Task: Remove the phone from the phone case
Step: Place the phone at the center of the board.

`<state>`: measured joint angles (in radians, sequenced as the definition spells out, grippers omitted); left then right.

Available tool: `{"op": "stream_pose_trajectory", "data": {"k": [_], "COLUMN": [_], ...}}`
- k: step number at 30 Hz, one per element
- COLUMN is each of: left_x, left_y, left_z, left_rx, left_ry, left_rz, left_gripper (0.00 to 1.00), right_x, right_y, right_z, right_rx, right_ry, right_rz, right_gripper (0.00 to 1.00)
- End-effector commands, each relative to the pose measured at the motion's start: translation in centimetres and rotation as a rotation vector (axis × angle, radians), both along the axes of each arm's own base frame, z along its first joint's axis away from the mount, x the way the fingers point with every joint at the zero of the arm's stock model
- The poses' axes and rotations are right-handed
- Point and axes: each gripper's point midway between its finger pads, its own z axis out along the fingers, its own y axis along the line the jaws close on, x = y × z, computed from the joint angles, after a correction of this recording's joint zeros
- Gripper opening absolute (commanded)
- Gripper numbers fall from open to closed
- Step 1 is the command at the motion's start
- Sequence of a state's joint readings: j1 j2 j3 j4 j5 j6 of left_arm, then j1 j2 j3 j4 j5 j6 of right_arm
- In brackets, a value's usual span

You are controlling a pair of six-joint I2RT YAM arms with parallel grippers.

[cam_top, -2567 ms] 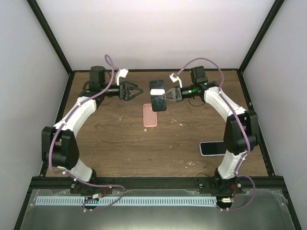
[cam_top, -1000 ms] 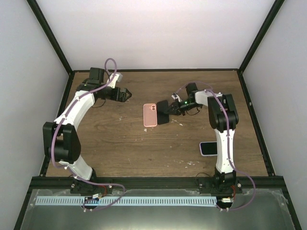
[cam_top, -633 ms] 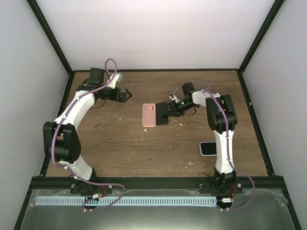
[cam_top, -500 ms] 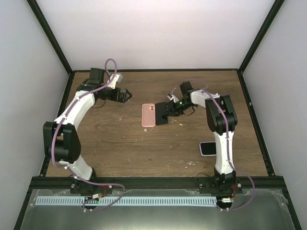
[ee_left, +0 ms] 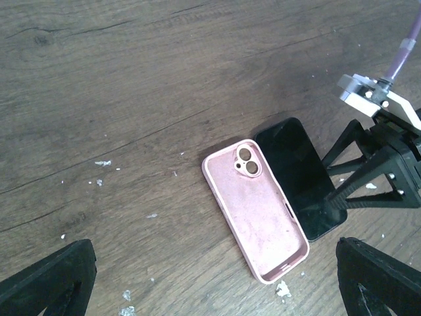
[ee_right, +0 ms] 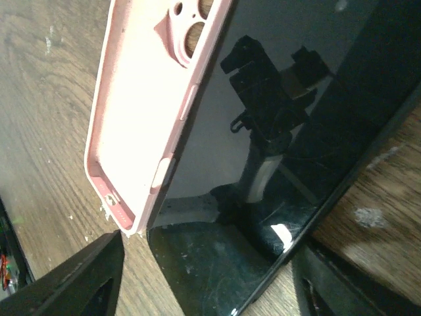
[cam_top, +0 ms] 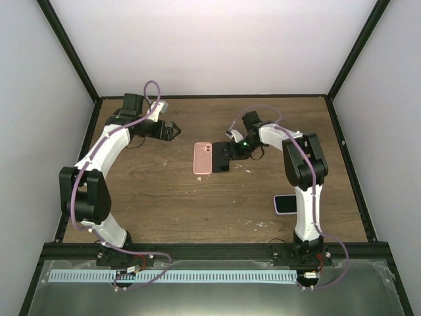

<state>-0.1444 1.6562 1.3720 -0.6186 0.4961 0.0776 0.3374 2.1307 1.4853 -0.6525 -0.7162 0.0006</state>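
Observation:
The pink phone case (cam_top: 203,158) lies empty, hollow side up, mid-table; in the left wrist view the phone case (ee_left: 255,209) shows its bare inside. The black phone (cam_top: 221,158) lies flat along the case's right edge, screen up, phone (ee_left: 299,178) and case touching side by side. My right gripper (cam_top: 230,155) is low at the phone's right, open, its fingers spread on either side of the phone (ee_right: 263,164) with a gap at the finger on the case (ee_right: 145,99) side. My left gripper (cam_top: 176,131) hangs open and empty, up and left of the case.
A second phone (cam_top: 287,204) with a pale edge lies near the right arm's base. White crumbs (ee_left: 102,162) dot the wooden table (cam_top: 164,197). Black frame posts and white walls enclose the table's sides and back.
The right gripper has gone from shut on the phone to open, leaving it flat beside the case. Case and phone slid slightly left. The left arm has moved lower and sideways.

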Motion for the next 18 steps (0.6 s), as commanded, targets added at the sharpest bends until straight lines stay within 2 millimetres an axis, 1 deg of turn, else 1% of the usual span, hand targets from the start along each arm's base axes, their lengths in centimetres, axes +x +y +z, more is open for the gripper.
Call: {"op": "stream_pose_trajectory", "data": {"k": [1,3,5,6,7,10,16,18], "left_x": [0.5,0.4,0.2,0.1,-0.1,-0.6,-1.6,-1.8], "left_y": [0.3,0.3,0.4,0.3,0.2,0.0,0.0,-0.2], "left_z": [-0.3,-0.2,0.1,0.2,0.3,0.4,-0.1,-0.3], "left_rx": [-0.005,-0.006,-0.013,-0.02,-0.029,-0.041,-0.033,-0.033], "left_ry": [-0.006,-0.019,-0.041,-0.046,-0.052,-0.058,-0.086,-0.086], "left_rz": [0.021,0.026,0.034,0.031,0.027,0.014,0.017,0.016], "left_gripper": [1.0,1.0,1.0,1.0,1.0,1.0,1.0,1.0], "right_x": [-0.4,-0.6,-0.8,-0.9,-1.2,-2.6,-5.7,-6.5], "right_y": [-0.8,-1.1,-1.7,-2.2,-2.6,-5.0,-11.5,-13.3], "right_z": [0.4,1.2,2.0,2.9,3.3,4.1,5.1,5.6], "right_rx": [-0.057,-0.066,-0.091,-0.102,-0.113,-0.166,-0.208,-0.229], "right_ry": [-0.071,-0.117,-0.167,-0.199,-0.223,-0.246,-0.181,-0.177], "right_rz": [0.053,0.079,0.104,0.114,0.136,0.173,0.162,0.158], "right_gripper": [0.75,0.84,0.92,0.96,0.98,1.0,1.0,1.0]}}
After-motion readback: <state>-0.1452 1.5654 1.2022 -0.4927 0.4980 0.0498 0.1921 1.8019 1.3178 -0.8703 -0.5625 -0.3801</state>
